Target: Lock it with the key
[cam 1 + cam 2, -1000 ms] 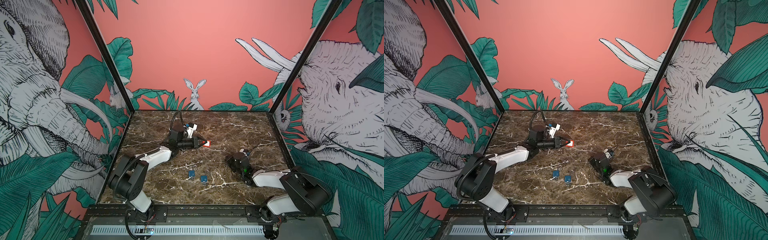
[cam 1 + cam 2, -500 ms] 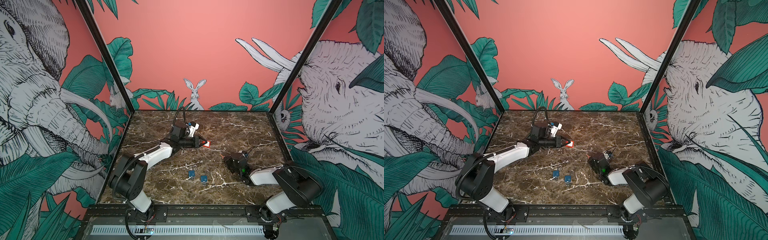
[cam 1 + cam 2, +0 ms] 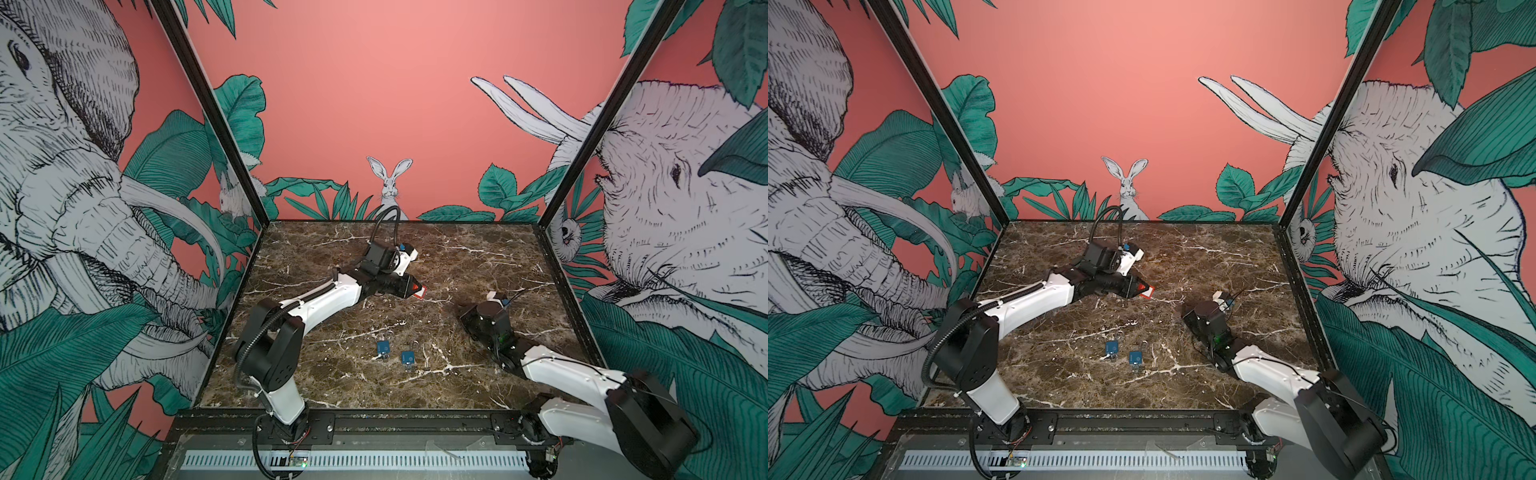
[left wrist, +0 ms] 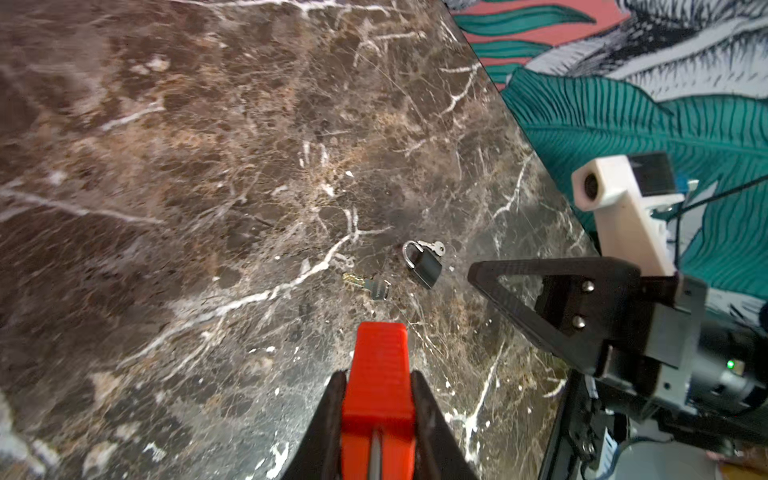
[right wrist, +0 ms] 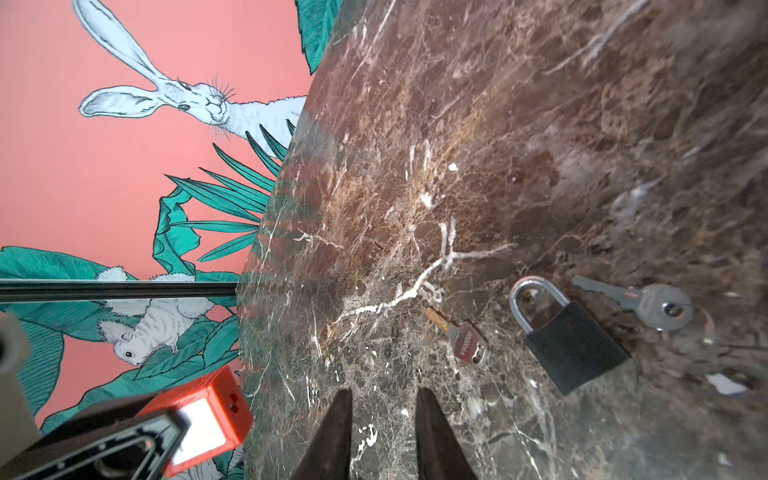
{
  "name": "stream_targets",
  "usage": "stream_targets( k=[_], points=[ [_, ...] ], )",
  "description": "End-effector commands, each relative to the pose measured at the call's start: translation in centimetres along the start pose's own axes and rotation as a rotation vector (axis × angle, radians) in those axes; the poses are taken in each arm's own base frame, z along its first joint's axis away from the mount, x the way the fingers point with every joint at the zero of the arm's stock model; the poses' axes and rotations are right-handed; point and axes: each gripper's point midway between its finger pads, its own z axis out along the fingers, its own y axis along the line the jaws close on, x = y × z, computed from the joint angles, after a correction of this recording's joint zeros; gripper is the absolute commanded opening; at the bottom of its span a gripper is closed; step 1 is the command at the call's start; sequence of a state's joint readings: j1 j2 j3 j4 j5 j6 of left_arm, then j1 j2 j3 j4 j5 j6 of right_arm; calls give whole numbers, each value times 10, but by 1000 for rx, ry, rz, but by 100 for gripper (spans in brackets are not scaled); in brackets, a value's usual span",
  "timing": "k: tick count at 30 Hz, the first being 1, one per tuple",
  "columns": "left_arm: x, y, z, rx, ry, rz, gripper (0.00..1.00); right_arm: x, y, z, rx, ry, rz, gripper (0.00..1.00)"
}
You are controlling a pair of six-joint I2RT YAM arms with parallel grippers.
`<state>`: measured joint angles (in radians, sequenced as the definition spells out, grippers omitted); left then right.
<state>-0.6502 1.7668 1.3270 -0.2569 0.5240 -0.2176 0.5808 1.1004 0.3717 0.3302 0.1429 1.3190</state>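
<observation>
Going for the key
The left gripper [image 4: 376, 388] clamps the red padlock [image 4: 380, 353]; the right gripper [image 5: 384, 401], jaws apart and empty, should grasp the key [image 5: 459, 338].

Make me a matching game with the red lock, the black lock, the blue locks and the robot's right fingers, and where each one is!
Things:
1 red lock
2 black lock
3 blue locks
4 right fingers

Places:
A apart, holding nothing
B next to a silver key
C squeezed between the left fingers
D side by side on the table, near the front

Pairs: 1-C, 2-B, 3-D, 4-A
</observation>
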Motion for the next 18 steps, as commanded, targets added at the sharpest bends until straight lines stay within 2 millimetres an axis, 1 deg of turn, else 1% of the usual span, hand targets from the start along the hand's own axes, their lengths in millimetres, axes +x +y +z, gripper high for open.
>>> stream_targets(
  k=[1, 2, 5, 6, 8, 10, 12, 15, 18],
  points=[
    [9, -13, 10, 172, 104, 52, 0, -9, -20, -6, 29, -14, -48, 30],
    [6, -18, 15, 216, 104, 68, 0, -16, -20, -8, 8, -14, -41, 30],
    [9, -33, 22, 359, 177, 128, 0, -35, -12, -15, -55, 0, -56, 28],
    [13, -36, 22, 388, 223, 155, 0, -40, -10, -17, -65, 9, -73, 27],
    [28, -39, 21, 459, 320, 197, 0, -48, -2, -22, -95, 22, -104, 27],
    [40, -34, 20, 454, 421, 238, 0, -55, 4, -27, -108, 23, -132, 27],
    [52, -34, 18, 482, 493, 271, 0, -59, 7, -29, -107, 22, -153, 27],
    [56, -22, 23, 448, 536, 278, 0, -61, 9, -30, -111, 18, -157, 27],
    [54, -19, 30, 442, 533, 283, 0, -59, 8, -26, -117, 29, -146, 27]
  ],
)
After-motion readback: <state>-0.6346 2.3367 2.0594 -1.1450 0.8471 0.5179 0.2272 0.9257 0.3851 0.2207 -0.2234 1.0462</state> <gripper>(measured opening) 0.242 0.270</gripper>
